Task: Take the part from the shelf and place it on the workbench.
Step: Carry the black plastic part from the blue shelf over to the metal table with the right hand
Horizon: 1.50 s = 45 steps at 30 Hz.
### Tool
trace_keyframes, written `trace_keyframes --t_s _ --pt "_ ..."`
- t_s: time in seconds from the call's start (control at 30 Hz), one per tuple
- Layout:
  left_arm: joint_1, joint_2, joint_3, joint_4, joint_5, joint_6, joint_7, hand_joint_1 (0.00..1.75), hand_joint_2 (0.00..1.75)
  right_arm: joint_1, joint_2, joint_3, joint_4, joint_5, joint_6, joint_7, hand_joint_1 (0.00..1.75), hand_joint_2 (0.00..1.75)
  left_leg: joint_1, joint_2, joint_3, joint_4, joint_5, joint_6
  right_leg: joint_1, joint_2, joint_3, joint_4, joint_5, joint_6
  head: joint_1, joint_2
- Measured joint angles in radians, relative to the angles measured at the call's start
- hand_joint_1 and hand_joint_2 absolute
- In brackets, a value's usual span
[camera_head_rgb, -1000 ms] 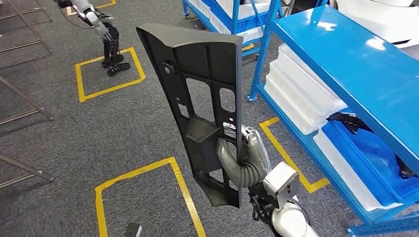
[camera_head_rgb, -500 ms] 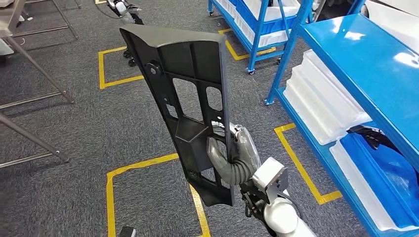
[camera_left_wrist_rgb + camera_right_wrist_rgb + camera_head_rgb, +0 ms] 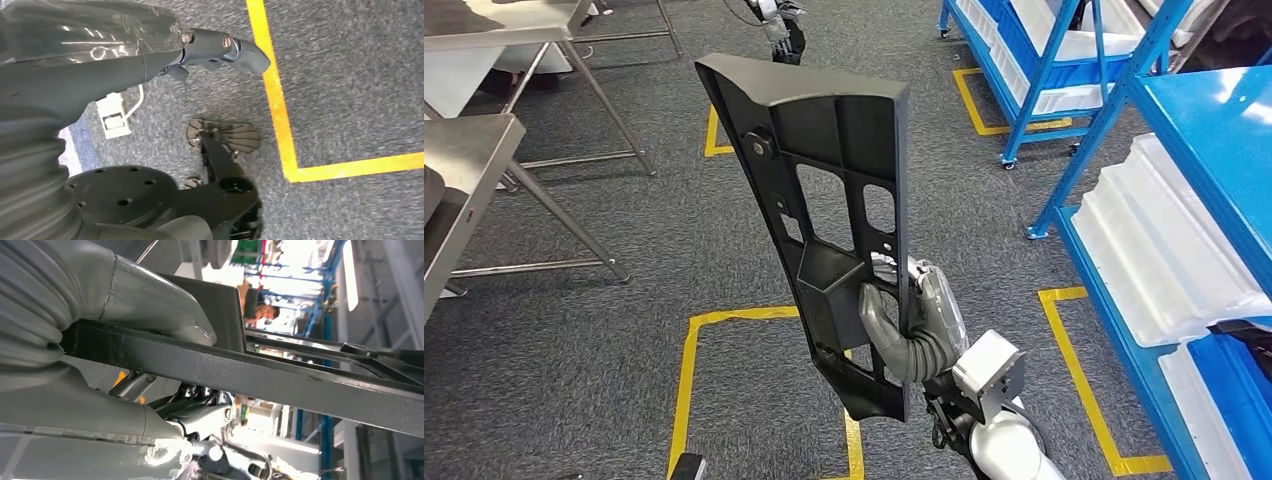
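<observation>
While the right hand (image 3: 921, 325) grips the lower edge of the black part (image 3: 834, 200), holding it upright above the grey carpet (image 3: 624, 330), the left hand (image 3: 150, 45) hangs with fingers loosely extended, holding nothing, and the blue shelf (image 3: 1214, 130) stands to the right, a metal desk (image 3: 469, 150) farther left.

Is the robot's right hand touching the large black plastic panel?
Touching. The head view shows the right hand wrapped around the black plastic panel's edge rib.
</observation>
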Motion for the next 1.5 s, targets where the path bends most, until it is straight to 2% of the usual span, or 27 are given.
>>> trace_keyframes --t_s 0.03,0.1,0.17,0.2,0.27,0.3,0.37,0.4,0.47,0.53,0.6,0.67,0.7,0.77,0.83,0.9,0.97,1.03,1.1,1.17,1.2,1.23,1.27,1.33,1.4,1.43,1.5 --pt "0.0 0.0 0.0 0.0 0.0 0.0 0.002 0.0 1.75 -0.001 0.001 0.0 0.0 0.0 0.001 0.0 1.75 1.75 -0.003 0.026 -0.014 0.034 -0.022 -0.004 -0.001 -0.015 0.002 -0.005 0.002 -0.006 -0.01 0.0" --pt "-0.003 0.0 0.0 0.0 -0.001 -0.001 0.005 0.0 1.75 -0.001 0.002 0.0 0.001 0.0 0.001 -0.001 1.75 1.75 -0.005 0.08 -0.065 0.156 -0.088 -0.008 0.005 -0.046 0.003 -0.006 0.001 -0.014 -0.032 0.0" --pt "-0.003 0.0 0.0 0.0 -0.001 -0.003 0.009 0.0 1.75 0.0 0.001 0.0 0.002 0.0 0.001 -0.001 1.75 1.75 -0.004 0.096 -0.105 0.257 -0.126 -0.01 0.012 -0.076 0.003 -0.005 -0.001 -0.019 -0.045 0.0" --pt "-0.002 0.0 0.0 0.0 -0.001 -0.004 0.011 0.0 1.75 0.001 0.001 0.0 0.002 0.0 0.001 0.0 1.75 1.75 -0.005 0.099 -0.101 0.258 -0.118 -0.008 0.014 -0.089 0.004 -0.004 -0.003 -0.02 -0.05 0.0" --pt "-0.001 0.0 0.0 0.0 -0.002 -0.004 0.012 0.0 1.75 0.001 0.001 0.0 0.002 0.0 0.001 0.0 1.75 1.75 -0.009 0.115 -0.037 0.149 -0.06 0.001 0.019 -0.112 0.008 -0.004 -0.006 -0.021 -0.064 0.0" --pt "-0.002 0.001 0.0 0.001 -0.001 -0.004 0.013 0.0 1.75 0.001 0.001 0.0 0.002 0.0 0.001 0.0 1.75 1.75 -0.015 0.137 0.0 0.08 -0.036 0.01 0.022 -0.122 0.011 -0.004 -0.008 -0.02 -0.072 0.0" --pt "-0.003 0.001 0.0 0.001 0.002 -0.002 0.014 0.0 1.75 0.0 0.001 0.0 0.002 0.0 0.001 0.0 1.75 1.75 -0.027 0.166 0.041 -0.007 -0.014 0.024 0.026 -0.14 0.014 -0.004 -0.011 -0.015 -0.081 0.0" --pt "-0.003 0.001 0.0 0.001 0.003 0.0 0.015 0.0 1.75 -0.001 0.001 0.0 0.002 0.0 0.001 0.0 1.75 1.75 -0.031 0.169 0.041 -0.015 -0.016 0.029 0.027 -0.149 0.015 -0.004 -0.011 -0.012 -0.083 0.0" --pt "-0.001 0.001 0.0 0.001 0.006 0.004 0.017 0.0 1.75 -0.002 0.001 0.0 0.002 0.0 0.001 0.001 1.75 1.75 -0.028 0.149 0.037 -0.023 -0.009 0.035 0.028 -0.158 0.016 -0.003 -0.015 -0.003 -0.086 0.0" --pt "0.0 0.0 0.001 0.001 0.008 0.008 0.018 0.0 1.75 -0.006 0.001 0.0 0.002 0.0 0.001 0.001 1.75 1.75 -0.021 0.129 0.039 -0.034 -0.001 0.042 0.024 -0.121 0.003 0.03 -0.041 0.01 -0.085 0.0" --pt "-0.003 -0.001 0.001 0.001 0.01 0.01 0.018 0.0 1.75 -0.008 0.001 0.0 0.002 0.001 0.001 0.002 1.75 1.75 -0.017 0.11 0.038 -0.039 0.004 0.048 0.017 -0.07 -0.041 0.126 -0.095 0.019 -0.077 0.0" --pt "-0.004 -0.002 0.002 0.001 0.012 0.011 0.018 0.0 1.75 -0.008 -0.001 0.001 0.003 0.001 0.002 0.004 1.75 1.75 -0.016 0.088 0.035 -0.037 0.006 0.05 0.012 -0.056 -0.095 0.235 -0.133 0.022 -0.069 0.0" --pt "-0.004 -0.002 0.002 0.001 0.013 0.011 0.018 0.0 1.75 -0.008 -0.002 0.001 0.004 0.001 0.002 0.006 1.75 1.75 -0.015 0.075 0.034 -0.036 0.006 0.05 0.01 -0.054 -0.107 0.256 -0.129 0.024 -0.066 0.0" --pt "-0.004 -0.003 0.002 0.001 0.014 0.011 0.018 0.0 1.75 -0.008 -0.003 0.001 0.004 0.001 0.004 0.009 1.75 1.75 -0.01 0.047 0.034 -0.029 0.003 0.045 0.004 -0.045 -0.077 0.185 -0.068 0.027 -0.062 0.0" --pt "-0.005 -0.004 0.002 0.001 0.014 0.011 0.018 0.0 1.75 -0.009 -0.003 0.001 0.004 0.001 0.005 0.01 1.75 1.75 -0.006 0.023 0.028 -0.014 -0.003 0.032 -0.006 -0.006 -0.027 0.073 -0.018 0.031 -0.057 0.0" --pt "-0.005 -0.004 0.003 0.001 0.015 0.011 0.018 0.0 1.75 -0.009 -0.003 0.001 0.005 0.001 0.006 0.012 1.75 1.75 -0.004 0.005 0.017 -0.004 -0.004 0.018 -0.007 0.018 -0.01 0.032 -0.013 0.029 -0.057 0.0" --pt "-0.002 -0.004 0.003 0.002 0.015 0.011 0.018 0.0 1.75 -0.009 -0.002 0.002 0.005 0.001 0.006 0.013 1.75 1.75 0.0 -0.009 0.012 -0.005 0.0 0.007 -0.003 0.001 -0.012 0.03 -0.012 0.016 -0.062 0.0" --pt "0.0 -0.004 0.003 0.003 0.015 0.011 0.018 0.0 1.75 -0.01 0.0 0.002 0.005 0.001 0.006 0.013 1.75 1.75 -0.003 0.02 0.001 0.025 -0.019 -0.001 -0.003 -0.021 -0.01 0.027 -0.009 0.003 -0.077 0.0" --pt "-0.001 -0.005 0.003 0.003 0.015 0.011 0.018 0.0 1.75 -0.011 0.002 0.002 0.005 0.001 0.007 0.013 1.75 1.75 -0.007 0.073 -0.04 0.126 -0.076 -0.006 0.001 -0.045 -0.009 0.024 -0.009 -0.005 -0.098 0.0" --pt "-0.003 -0.005 0.003 0.003 0.015 0.011 0.018 0.0 1.75 -0.01 0.002 0.002 0.005 0.001 0.007 0.014 1.75 1.75 -0.008 0.095 -0.091 0.245 -0.126 -0.004 0.009 -0.071 -0.009 0.024 -0.011 -0.01 -0.111 0.0" --pt "-0.003 -0.005 0.003 0.003 0.015 0.011 0.018 0.0 1.75 -0.009 0.002 0.002 0.005 0.001 0.007 0.014 1.75 1.75 -0.01 0.098 -0.099 0.271 -0.131 0.0 0.014 -0.085 -0.009 0.024 -0.012 -0.012 -0.116 0.0" --pt "-0.002 -0.005 0.003 0.003 0.015 0.011 0.018 0.0 1.75 -0.009 0.002 0.002 0.005 0.001 0.007 0.014 1.75 1.75 -0.013 0.1 -0.091 0.261 -0.12 0.007 0.018 -0.097 -0.008 0.024 -0.013 -0.013 -0.121 0.0" --pt "-0.002 -0.005 0.003 0.003 0.015 0.011 0.018 0.0 1.75 -0.009 0.002 0.002 0.005 0.001 0.007 0.014 1.75 1.75 -0.018 0.104 -0.064 0.214 -0.094 0.017 0.023 -0.108 -0.006 0.024 -0.014 -0.015 -0.127 0.0" --pt "-0.003 -0.004 0.003 0.003 0.015 0.011 0.018 0.0 1.75 -0.01 0.003 0.002 0.005 0.001 0.007 0.014 1.75 1.75 -0.036 0.142 0.007 0.081 -0.045 0.045 0.028 -0.129 0.0 0.019 -0.016 -0.016 -0.133 0.0" --pt "-0.005 -0.002 0.003 0.004 0.015 0.011 0.019 0.0 1.75 -0.01 0.003 0.002 0.005 0.001 0.007 0.015 1.75 1.75 -0.052 0.181 0.042 0.0 -0.027 0.068 0.027 -0.152 0.003 0.014 -0.015 -0.014 -0.135 0.0" --pt "-0.005 -0.001 0.003 0.004 0.015 0.011 0.02 0.0 1.75 -0.01 0.003 0.002 0.005 0.001 0.007 0.015 1.75 1.75 -0.056 0.185 0.043 -0.009 -0.027 0.073 0.026 -0.165 0.004 0.011 -0.014 -0.012 -0.136 0.0" --pt "-0.001 -0.002 0.003 0.004 0.015 0.011 0.022 0.0 1.75 -0.011 0.004 0.002 0.005 0.001 0.007 0.017 1.75 1.75 -0.055 0.164 0.049 -0.032 -0.014 0.076 0.026 -0.18 0.01 0.007 -0.015 -0.005 -0.145 0.0"
